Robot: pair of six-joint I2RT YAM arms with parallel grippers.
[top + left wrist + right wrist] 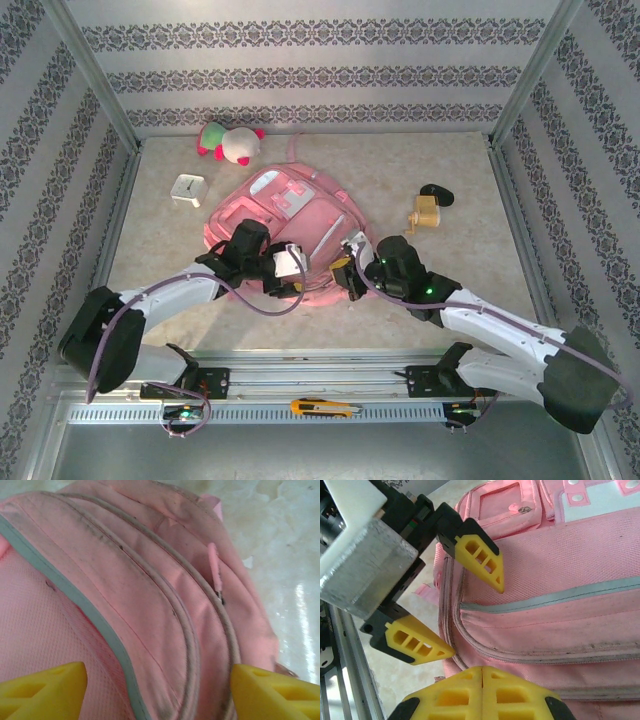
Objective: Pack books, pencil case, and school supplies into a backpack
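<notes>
**Both grippers at the near edge of the pink backpack**

The backpack (318,215) lies flat in the middle of the desk (480,240), front pockets and white patches facing up, its near edge toward the arm bases.

The left gripper (285,280) sits over the near-left part of the bag. In the left wrist view its yellow fingers (45,690) stand wide apart, with pink fabric and grey zip seams between them and nothing clamped; a pink zip pull (213,570) lies along a seam farther up. In the right wrist view the left gripper (476,620) is open, one fingertip over the front pocket, the other at the bag's side edge.

The right gripper (347,278) is at the same near edge, just to the right of the left one. Its fingers (450,700) are pressed together with nothing between them; they are close to the pink fabric, but I cannot tell whether they touch it.

A plush toy (228,142) lies near the far wall; a white clock cube (187,189) stands left of the backpack; a black oval lump (437,193) and a small tan-yellow piece (427,214) sit to its right, apart from it; a yellow utility knife (322,407) lies on the rail between the arm bases.
</notes>
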